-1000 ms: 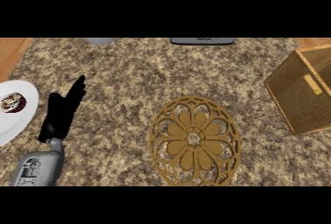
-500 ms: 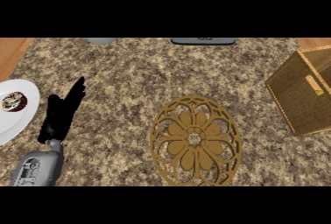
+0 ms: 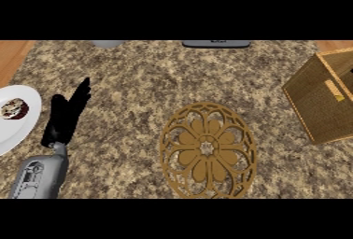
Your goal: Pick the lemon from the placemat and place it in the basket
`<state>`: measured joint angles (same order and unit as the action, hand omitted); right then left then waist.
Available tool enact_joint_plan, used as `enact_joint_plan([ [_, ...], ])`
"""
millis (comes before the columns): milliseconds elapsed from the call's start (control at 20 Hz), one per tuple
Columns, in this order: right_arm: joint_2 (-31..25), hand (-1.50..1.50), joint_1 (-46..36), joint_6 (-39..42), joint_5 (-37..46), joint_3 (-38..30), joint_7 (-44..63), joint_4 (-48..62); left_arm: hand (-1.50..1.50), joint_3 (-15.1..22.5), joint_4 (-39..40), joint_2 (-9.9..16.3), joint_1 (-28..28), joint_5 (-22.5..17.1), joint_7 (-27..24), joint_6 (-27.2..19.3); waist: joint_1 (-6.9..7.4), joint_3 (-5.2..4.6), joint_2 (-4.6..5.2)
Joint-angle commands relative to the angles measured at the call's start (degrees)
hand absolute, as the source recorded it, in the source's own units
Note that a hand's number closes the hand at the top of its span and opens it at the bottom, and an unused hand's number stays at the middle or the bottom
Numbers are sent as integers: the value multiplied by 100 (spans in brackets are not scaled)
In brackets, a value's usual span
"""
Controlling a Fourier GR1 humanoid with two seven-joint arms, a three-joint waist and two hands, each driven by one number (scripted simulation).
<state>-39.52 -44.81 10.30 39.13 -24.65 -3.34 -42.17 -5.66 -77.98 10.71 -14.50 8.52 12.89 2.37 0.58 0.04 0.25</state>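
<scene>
- Plate (image 3: 15,133) at nine o'clock, white, a small dark snack (image 3: 14,108) on it; no part of the job
- Left hand (image 3: 66,116) just beside it, near eight o'clock; fingers straight, pressed together, pointing to twelve, holding nothing; best rested there, well apart from mat and basket
- Placemat (image 3: 207,149) near six o'clock; bare, no lemon on it
- Basket (image 3: 317,102) at three o'clock, cut by the edge; lemon shows nowhere; it may lie hidden inside, or ride in the right hand, out of view; settle which first

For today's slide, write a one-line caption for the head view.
Left robot hand rests open beside an ornate placemat, basket at right.
</scene>
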Motion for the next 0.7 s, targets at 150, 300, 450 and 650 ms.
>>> enact_joint_plan([
  [150,6,-150,-91,-780,-550,-662,-158,-34,0,41,98,-104,145,39,-241,-41,-22,-3,-13],
  [300,-491,-150,-216,-998,-765,-1133,-158,239,0,145,-155,-143,296,68,-146,-21,9,1,-8],
  [450,-770,-150,26,-939,-965,-1403,-76,474,0,-135,-175,140,17,-230,77,260,-28,1,-14],
  [650,-1365,-150,807,-663,-1436,-2073,-658,904,0,-95,-186,78,480,-78,-199,110,-69,7,-16],
])
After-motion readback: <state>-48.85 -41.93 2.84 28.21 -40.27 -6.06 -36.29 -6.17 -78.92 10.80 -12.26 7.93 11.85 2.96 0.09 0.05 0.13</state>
